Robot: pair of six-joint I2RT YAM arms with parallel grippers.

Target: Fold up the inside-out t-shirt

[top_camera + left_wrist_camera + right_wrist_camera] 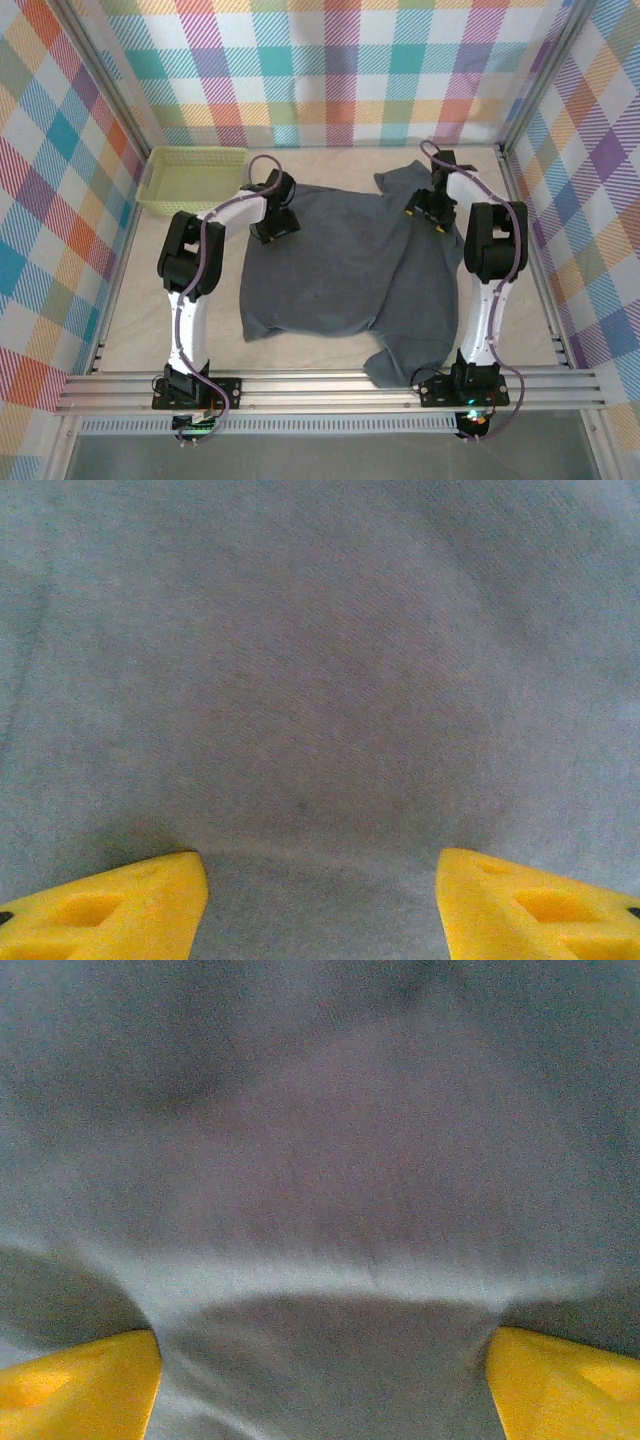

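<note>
- The t-shirt (340, 270) lies spread in the middle of the table (140, 320).
- Left gripper (274, 226), fingers apart, sits on its 10 o'clock corner.
- Right gripper (428, 210), fingers wide apart, sits near its 1 o'clock corner.

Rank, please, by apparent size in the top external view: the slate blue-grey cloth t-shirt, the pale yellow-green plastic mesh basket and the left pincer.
1. slate blue-grey cloth t-shirt
2. pale yellow-green plastic mesh basket
3. left pincer, clearly smallest
</note>
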